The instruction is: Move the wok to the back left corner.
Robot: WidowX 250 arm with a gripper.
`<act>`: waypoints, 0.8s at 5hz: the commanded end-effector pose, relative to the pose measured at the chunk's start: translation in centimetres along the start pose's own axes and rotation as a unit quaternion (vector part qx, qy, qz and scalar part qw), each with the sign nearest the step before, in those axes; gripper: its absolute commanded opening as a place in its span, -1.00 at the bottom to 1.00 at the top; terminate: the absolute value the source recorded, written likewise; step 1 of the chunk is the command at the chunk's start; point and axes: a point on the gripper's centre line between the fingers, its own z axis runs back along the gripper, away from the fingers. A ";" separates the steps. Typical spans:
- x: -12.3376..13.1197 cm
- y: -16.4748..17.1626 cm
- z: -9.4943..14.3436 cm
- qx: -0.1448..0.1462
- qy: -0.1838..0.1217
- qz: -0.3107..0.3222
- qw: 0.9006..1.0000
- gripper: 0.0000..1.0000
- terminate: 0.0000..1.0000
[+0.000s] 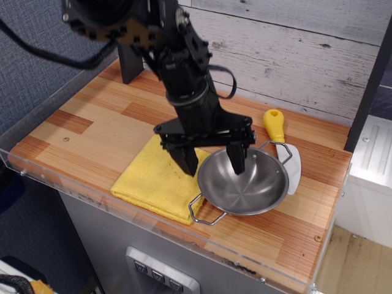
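Note:
The wok (248, 187), a shiny steel bowl with two wire loop handles, sits at the front right of the wood tabletop, its left rim overlapping the yellow cloth (153, 176). My gripper (212, 160) is open and hangs over the wok's left rim: one finger (237, 159) is inside the bowl, the other (186, 161) is outside over the cloth. The back left corner (125, 70), by the black post, lies behind the arm.
A yellow-handled spatula (280, 142) lies behind and right of the wok, its white blade under the rim. A clear acrylic rim (153, 228) borders the table's front and left edges. The plank wall is at the back.

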 end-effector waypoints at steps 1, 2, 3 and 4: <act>0.1 1.5 -0.6 0.023 0.005 -0.001 1.000 1.00 -1.00; -0.1 1.8 -0.8 0.048 0.006 0.006 0.999 -1.00 -1.00; 0.1 2.0 -0.7 0.056 0.002 0.007 0.998 -1.00 -1.00; -0.2 2.7 -0.6 0.059 0.002 0.010 0.998 -1.00 -1.00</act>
